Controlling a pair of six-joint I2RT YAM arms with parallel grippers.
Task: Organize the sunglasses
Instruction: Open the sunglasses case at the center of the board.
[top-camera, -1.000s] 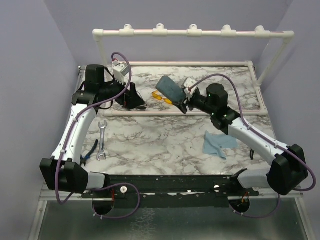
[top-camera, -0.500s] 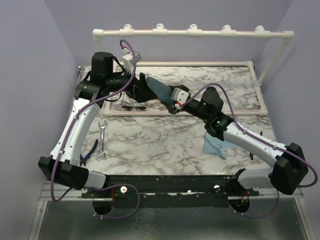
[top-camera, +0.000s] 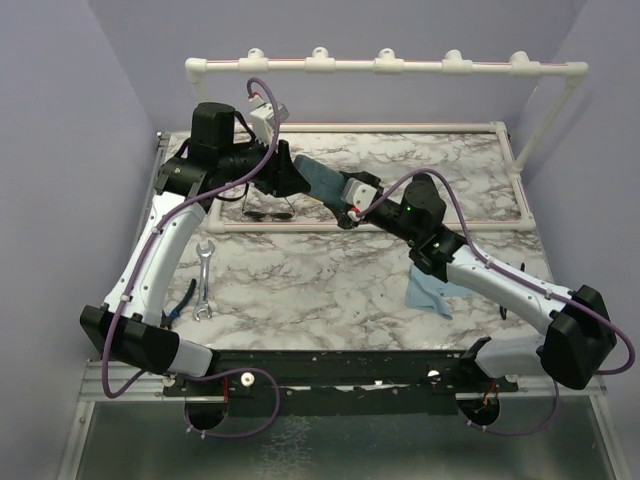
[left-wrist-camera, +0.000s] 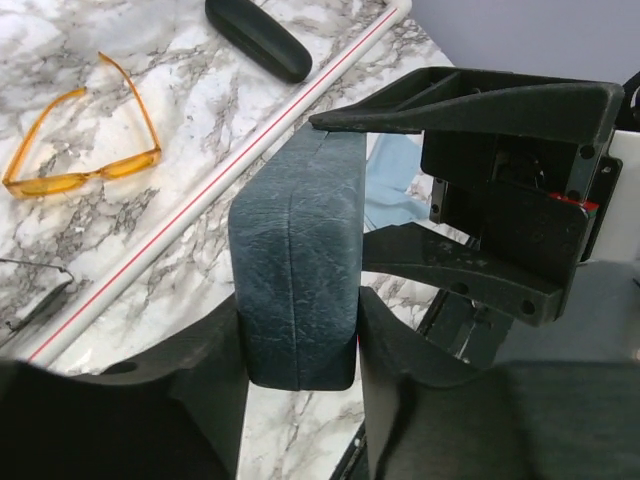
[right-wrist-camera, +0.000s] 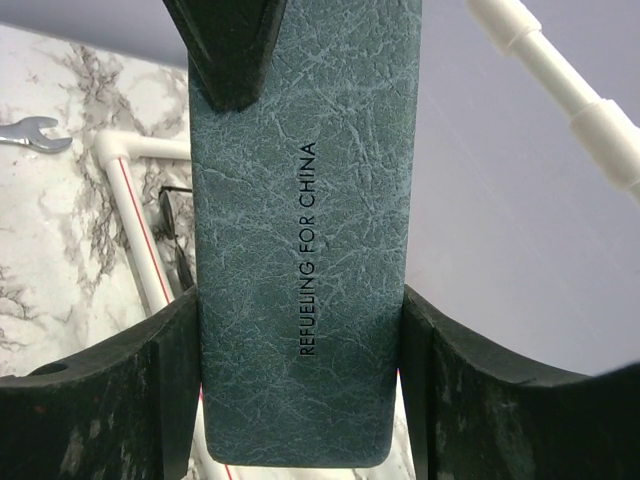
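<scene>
The grey-blue case (top-camera: 320, 180) hangs above the back of the table, held at both ends. My right gripper (right-wrist-camera: 300, 310) is shut on its narrow edges, and my left gripper (left-wrist-camera: 300, 320) is shut on its other end (left-wrist-camera: 297, 260). The orange sunglasses (left-wrist-camera: 85, 150) lie open on the marble and are hidden in the top view. The dark wire sunglasses (top-camera: 268, 212) lie on the table under my left gripper (top-camera: 295, 178), beside the white rail. My right gripper (top-camera: 340, 205) is just right of them.
A black oval case (left-wrist-camera: 258, 38) lies beyond the white rail (top-camera: 300, 226). A blue cloth (top-camera: 435, 290) lies under the right arm. A wrench (top-camera: 205, 280) and pliers (top-camera: 180, 300) lie at the left. A white pipe rack (top-camera: 385, 65) spans the back.
The right arm carried the grey-blue case leftward and up. The left gripper rose a little, met the case's free end, and closed from wide open onto it.
</scene>
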